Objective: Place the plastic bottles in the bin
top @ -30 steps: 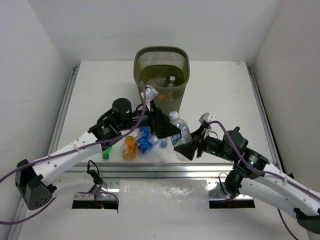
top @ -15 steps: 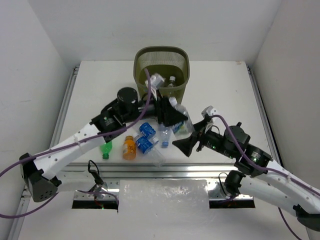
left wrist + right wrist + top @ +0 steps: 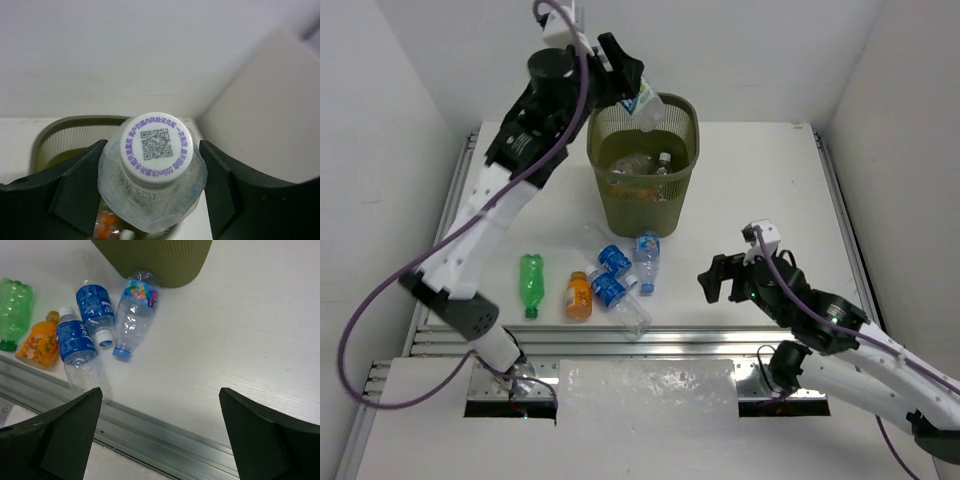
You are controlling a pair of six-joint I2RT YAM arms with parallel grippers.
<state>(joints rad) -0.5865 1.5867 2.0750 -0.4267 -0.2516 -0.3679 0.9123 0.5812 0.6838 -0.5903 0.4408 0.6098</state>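
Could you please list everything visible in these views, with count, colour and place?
bin: one, olive green, upright at the table's far middle.
bottles in the bin: several, number unclear, mostly clear, one white cap showing.
held bottle: one, clear with a white cap, over the bin's rim.
green bottle: one, green, lying leftmost near the front edge.
orange bottle: one, orange, lying right of the green one.
blue-labelled bottles: two, clear, white caps, lying right of the orange one.
bright-labelled bottle: one, clear, blue cap, lying before the bin.
table: one, white.
left gripper: black, raised, shut on the held bottle.
right gripper: black, open, empty, low at front right.
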